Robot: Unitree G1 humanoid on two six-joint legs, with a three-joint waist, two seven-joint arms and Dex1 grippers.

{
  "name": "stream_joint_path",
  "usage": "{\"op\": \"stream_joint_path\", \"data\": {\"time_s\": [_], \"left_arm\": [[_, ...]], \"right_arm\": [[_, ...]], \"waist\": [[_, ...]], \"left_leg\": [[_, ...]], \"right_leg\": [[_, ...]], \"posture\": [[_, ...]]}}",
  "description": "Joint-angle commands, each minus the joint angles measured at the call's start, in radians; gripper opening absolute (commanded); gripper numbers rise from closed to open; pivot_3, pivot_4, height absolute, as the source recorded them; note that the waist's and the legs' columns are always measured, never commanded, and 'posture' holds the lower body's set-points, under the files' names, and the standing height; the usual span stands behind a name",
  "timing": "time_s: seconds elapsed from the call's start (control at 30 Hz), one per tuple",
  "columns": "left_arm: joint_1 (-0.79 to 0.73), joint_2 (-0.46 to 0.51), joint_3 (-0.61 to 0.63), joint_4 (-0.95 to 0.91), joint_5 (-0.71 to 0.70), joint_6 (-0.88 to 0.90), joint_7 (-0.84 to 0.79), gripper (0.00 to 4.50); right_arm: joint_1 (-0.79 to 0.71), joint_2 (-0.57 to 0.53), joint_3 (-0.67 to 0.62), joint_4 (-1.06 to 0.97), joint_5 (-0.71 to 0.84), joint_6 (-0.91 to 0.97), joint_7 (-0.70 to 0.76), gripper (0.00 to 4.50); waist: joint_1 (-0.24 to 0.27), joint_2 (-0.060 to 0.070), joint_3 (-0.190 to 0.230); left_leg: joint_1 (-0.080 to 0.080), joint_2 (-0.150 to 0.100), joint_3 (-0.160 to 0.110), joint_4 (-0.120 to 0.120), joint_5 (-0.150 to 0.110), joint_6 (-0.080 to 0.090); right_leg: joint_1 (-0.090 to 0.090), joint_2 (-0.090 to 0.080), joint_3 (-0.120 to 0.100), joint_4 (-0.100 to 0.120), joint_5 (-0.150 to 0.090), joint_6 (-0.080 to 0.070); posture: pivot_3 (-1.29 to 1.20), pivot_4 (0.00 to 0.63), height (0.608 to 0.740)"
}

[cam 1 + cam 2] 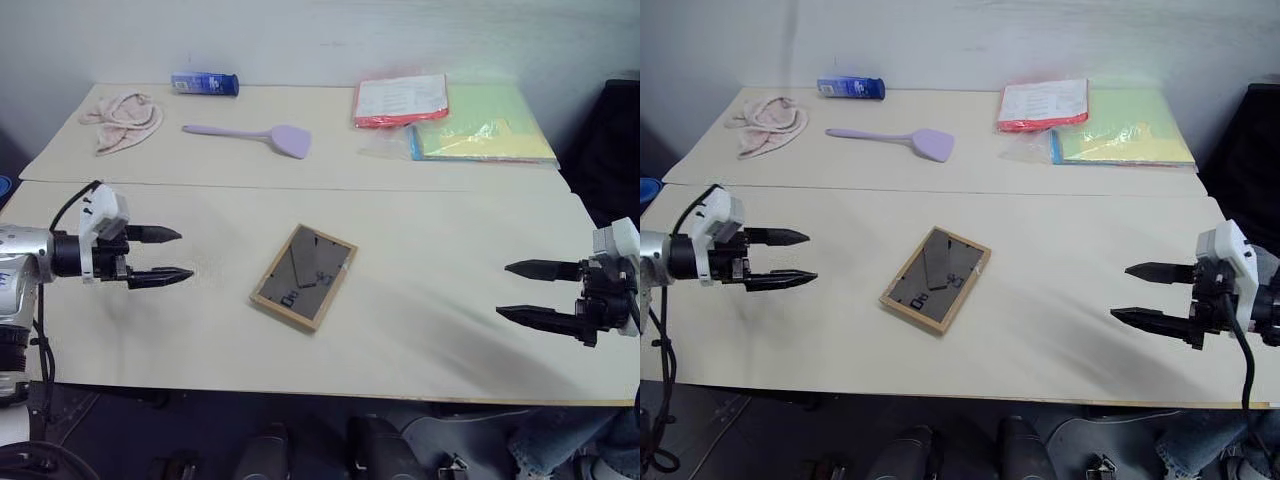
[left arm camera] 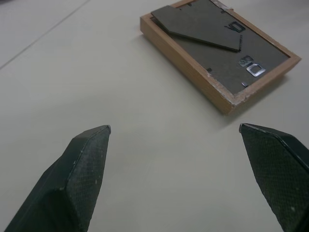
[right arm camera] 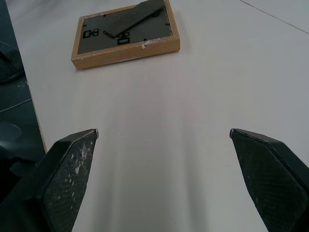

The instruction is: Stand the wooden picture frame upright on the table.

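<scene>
**A:** Left eye view pretty much has the whole setup. Nearest the front edge of the table (image 1: 420, 330), the wooden picture frame (image 1: 303, 276) lies flat, face down, grey back and folded easel stand showing, turned at a slant. Not standing at all yet.

**B:** And the arms?

**A:** Both hang above the table, well clear of the frame. The left gripper (image 1: 170, 256) sits off to the frame's left, the right gripper (image 1: 522, 290) way out to its right, both pointing inward at it. Jaws on both are spread wide with nothing between them. The wrist views back that up: bare tabletop between the fingers, frame lying further on.

**B:** Anything behind the frame?

**A:** Yeah, past the seam on the far section. A lilac spatula (image 1: 252, 135) lies straight back from the frame, a pink cloth (image 1: 124, 119) is bunched up back and left, and a blue tube (image 1: 204, 83) lies on its side at the far edge. Back and right of the frame there's a red folder (image 1: 401, 100) overlapping a yellow-green folder (image 1: 488, 126).
</scene>
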Motion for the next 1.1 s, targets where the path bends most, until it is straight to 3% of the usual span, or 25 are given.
{"op": "stream_joint_path", "data": {"time_s": [0.03,0.33,0.47,0.6,0.8,0.93,0.97,1.1], "left_arm": [[-0.014,0.011,0.000,-0.019,0.002,-0.018,-0.019,4.50],[-0.015,-0.013,-0.012,-0.043,0.001,0.005,0.005,4.50],[-0.059,-0.045,-0.079,-0.007,0.052,-0.030,0.007,4.50],[-0.133,-0.119,-0.199,0.060,0.167,-0.152,0.011,3.59],[-0.254,-0.249,-0.334,0.202,0.317,-0.321,0.045,1.66],[-0.289,-0.318,-0.365,0.245,0.341,-0.365,0.042,0.37],[-0.289,-0.335,-0.370,0.237,0.340,-0.363,0.040,0.04],[-0.241,-0.379,-0.373,0.110,0.284,-0.245,-0.005,0.01]], "right_arm": [[-0.029,0.003,-0.008,-0.019,0.009,0.007,-0.011,4.49],[-0.012,0.041,-0.015,-0.083,-0.001,0.024,-0.075,4.49],[-0.047,0.052,0.044,-0.092,-0.049,0.008,-0.133,4.49],[-0.127,0.088,0.197,-0.130,-0.127,-0.023,-0.176,3.57],[-0.317,0.195,0.488,-0.075,-0.323,-0.105,-0.201,1.38],[-0.404,0.268,0.599,0.004,-0.422,-0.171,-0.212,0.01],[-0.424,0.288,0.620,0.025,-0.447,-0.184,-0.219,0.00],[-0.468,0.335,0.676,0.084,-0.545,-0.222,-0.259,0.00]], "waist": [[0.000,0.000,0.000],[0.000,0.000,0.000],[0.001,0.000,0.000],[0.001,0.000,0.000],[-0.001,-0.001,0.000],[-0.001,-0.001,0.000],[0.000,-0.001,0.000],[0.001,-0.001,0.000]], "left_leg": [[-0.001,0.000,0.000,0.001,0.000,0.000],[-0.004,0.000,0.000,0.003,0.000,0.000],[-0.003,0.000,0.000,0.003,0.000,0.000],[-0.004,-0.001,0.000,0.004,0.000,0.000],[-0.005,-0.001,0.001,0.006,0.000,-0.001],[-0.006,0.000,0.002,0.006,0.002,-0.003],[-0.007,0.000,0.002,0.006,0.002,-0.003],[-0.007,-0.001,0.002,0.007,0.003,-0.005]], "right_leg": [[-0.001,0.000,0.000,0.001,0.000,0.000],[-0.004,0.000,0.001,0.003,0.000,0.000],[-0.004,0.000,0.001,0.003,0.000,0.000],[-0.004,0.000,0.001,0.004,0.000,0.000],[-0.005,0.001,0.001,0.004,0.000,0.000],[-0.007,0.002,0.001,0.005,0.000,0.000],[-0.007,0.001,0.001,0.006,0.000,0.000],[-0.007,0.001,0.001,0.006,0.000,0.001]], "posture": [[0.00,0.150,0.740],[0.00,0.150,0.740],[0.00,0.150,0.740],[0.00,0.150,0.740],[0.00,0.150,0.740],[0.00,0.150,0.740],[0.00,0.150,0.740],[0.00,0.150,0.740]]}}
